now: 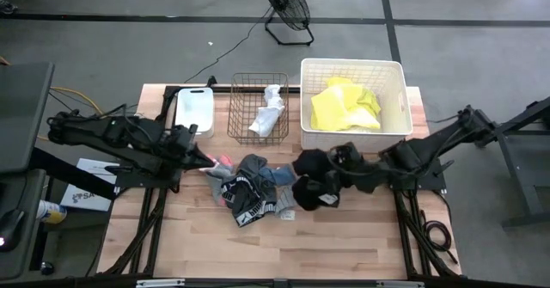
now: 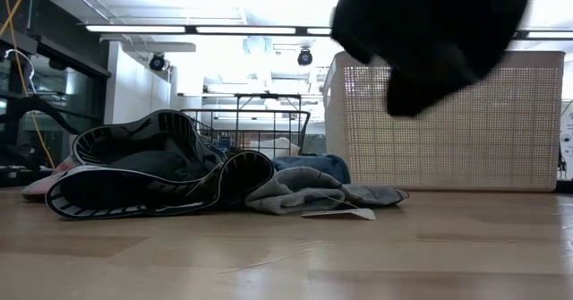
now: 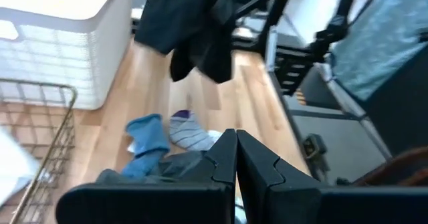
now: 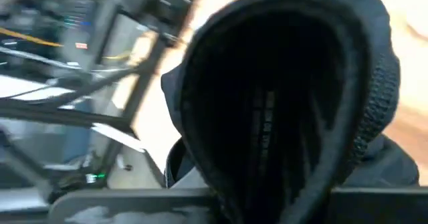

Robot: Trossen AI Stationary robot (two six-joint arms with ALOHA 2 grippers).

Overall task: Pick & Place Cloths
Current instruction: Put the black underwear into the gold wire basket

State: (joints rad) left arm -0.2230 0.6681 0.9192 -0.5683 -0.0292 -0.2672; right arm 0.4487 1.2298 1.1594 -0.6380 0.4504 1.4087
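Overhead, a wooden table (image 1: 344, 245) is seen with two dark arms reaching in from either side. The right gripper (image 1: 337, 156) is clamped shut on a black garment (image 1: 314, 180), which is held lifted above the table, just in front of the large white tub (image 1: 395, 94); in the low view it hangs in the air before the tub's perforated wall, clear of the wood. The left gripper (image 1: 209, 159) is closed with nothing in it, its fingers (image 3: 224, 164) pressed together, and is poised at the left edge of a heap of cloths (image 1: 253, 189) lying at the table's middle. In that heap, a black piece with white print (image 1: 249, 204), grey-blue fabric (image 1: 277, 178) and a small pink-red piece (image 1: 225, 161) can be made out. A neon-yellow garment (image 1: 344, 106) lies inside the large white tub. A white cloth (image 1: 268, 112) rests in the copper wire basket (image 1: 242, 133), which stands between the large tub and a smaller white tub (image 1: 194, 109). A floor fan (image 1: 286, 9) stands beyond the table
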